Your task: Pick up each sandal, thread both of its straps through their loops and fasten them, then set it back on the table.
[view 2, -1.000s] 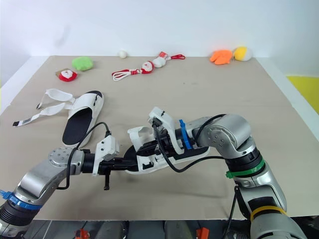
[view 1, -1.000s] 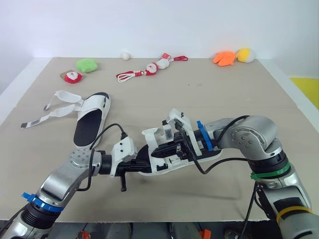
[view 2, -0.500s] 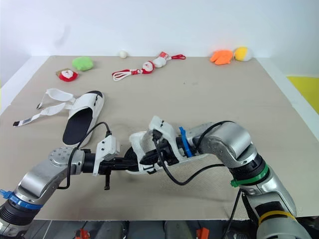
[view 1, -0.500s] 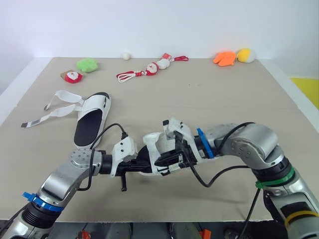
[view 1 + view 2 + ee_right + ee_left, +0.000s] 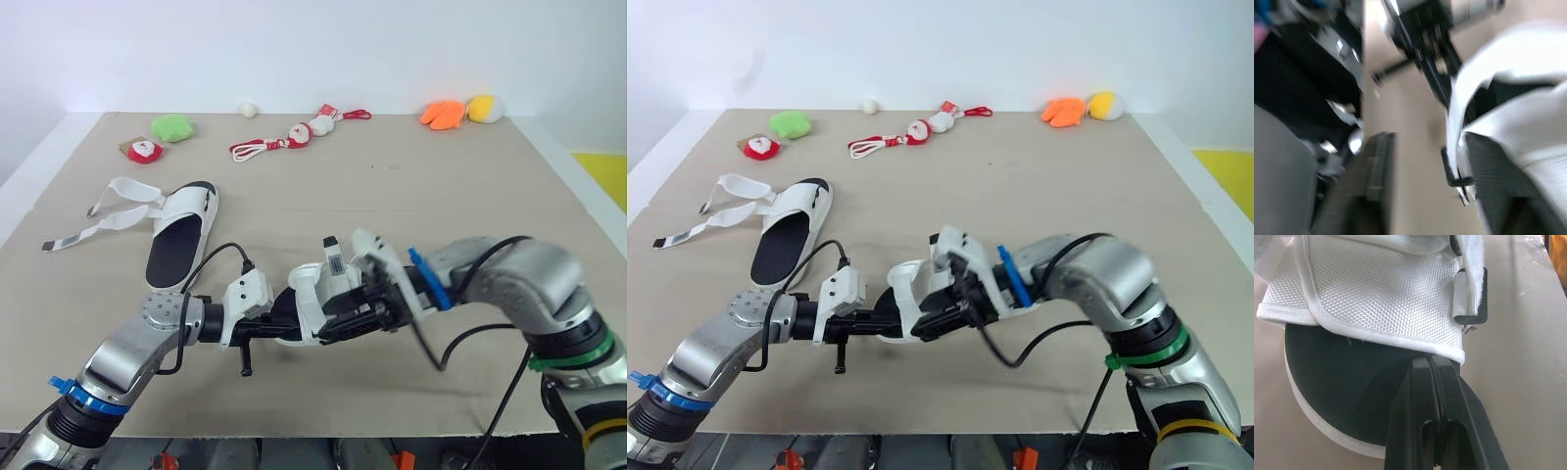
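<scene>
The robot holds one white sandal (image 5: 312,294) between its two arms, low over the table (image 5: 490,176); I cannot tell whether the sole touches the top. The left gripper (image 5: 284,326) comes in at the sandal's toe end. Its two black fingers (image 5: 1415,401) are pressed together, with the tips right at the hem of the white upper, just over the dark insole. To me that looks like a pinch on the shoe, meant to keep it from turning while the other arm works.

The right gripper (image 5: 338,326) reaches in from the opposite side of the sandal and sits against the upper. Whether it is gripping anything or free I cannot tell.

A plastic loop (image 5: 1467,301) stands at the sandal's side with a white strap (image 5: 1472,259) running down to it, so I judge the threading is under way on this shoe.

The second sandal (image 5: 181,235) lies flat, well apart from the held one, to its left and farther from the robot. Its straps (image 5: 108,213) are splayed loose on the table, so it is not yet started.
</scene>
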